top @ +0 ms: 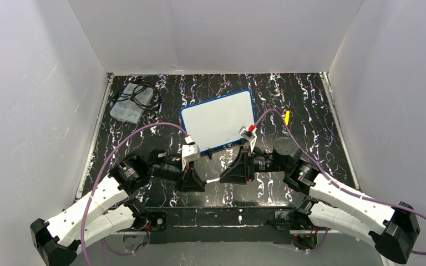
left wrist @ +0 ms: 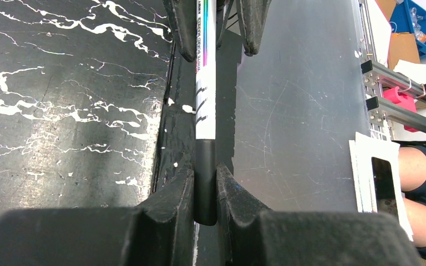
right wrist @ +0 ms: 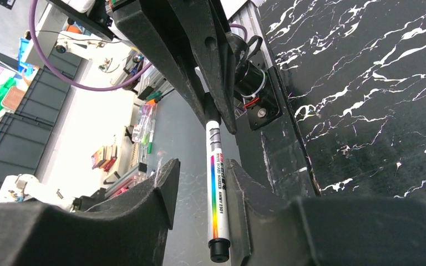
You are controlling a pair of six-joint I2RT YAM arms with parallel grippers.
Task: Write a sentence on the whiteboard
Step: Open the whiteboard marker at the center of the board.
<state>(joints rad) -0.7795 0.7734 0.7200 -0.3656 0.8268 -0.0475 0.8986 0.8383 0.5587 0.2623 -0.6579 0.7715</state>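
Note:
The whiteboard (top: 219, 119) lies tilted at the middle back of the black marbled table, and its face is blank. No sentence shows on it. A white marker (left wrist: 206, 105) with a rainbow stripe hangs in the air between the two grippers near the table's front edge, also in the top view (top: 213, 180) and the right wrist view (right wrist: 217, 188). My left gripper (left wrist: 205, 194) is shut on the marker's black end. My right gripper (right wrist: 202, 183) is open around the marker's barrel, which rests against one finger (right wrist: 244, 188).
A clear plastic box with black cables (top: 133, 102) sits at the back left. A small yellow object (top: 287, 116) lies right of the board. White walls enclose the table on three sides. The table's front edge (left wrist: 169, 111) runs just beneath the marker.

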